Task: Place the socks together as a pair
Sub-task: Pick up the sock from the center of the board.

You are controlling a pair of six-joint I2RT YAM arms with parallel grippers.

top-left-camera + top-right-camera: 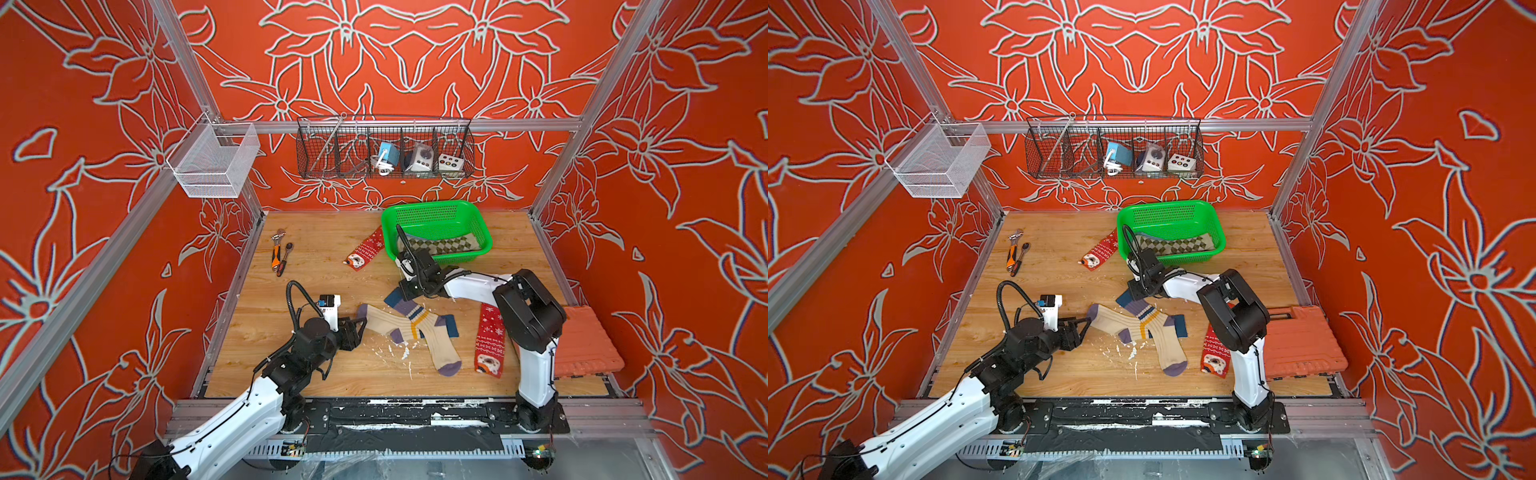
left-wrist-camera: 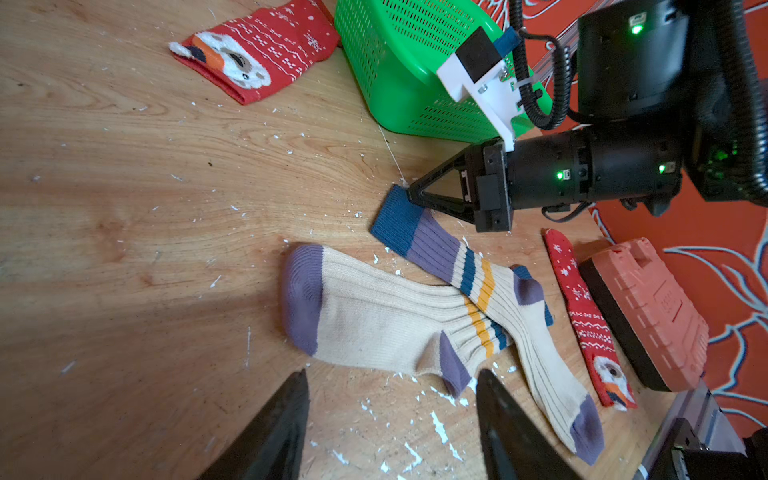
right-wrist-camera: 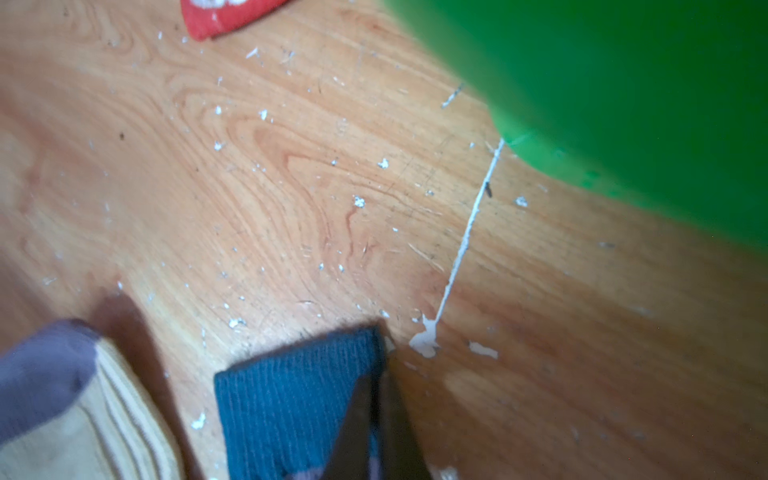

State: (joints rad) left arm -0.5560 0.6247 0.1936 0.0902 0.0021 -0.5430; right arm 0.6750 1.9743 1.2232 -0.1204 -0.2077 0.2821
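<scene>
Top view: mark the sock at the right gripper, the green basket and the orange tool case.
Sock (image 1: 442, 349): a top view, cream foot.
Green basket (image 1: 432, 216): a top view, far wall.
Orange tool case (image 1: 586, 345): a top view, ribbed lid.

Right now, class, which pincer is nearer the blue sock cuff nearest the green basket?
Right. The right pincer is shut on the blue cuff; the left pincer is open beside the other cream sock, away from the cuff.
</scene>
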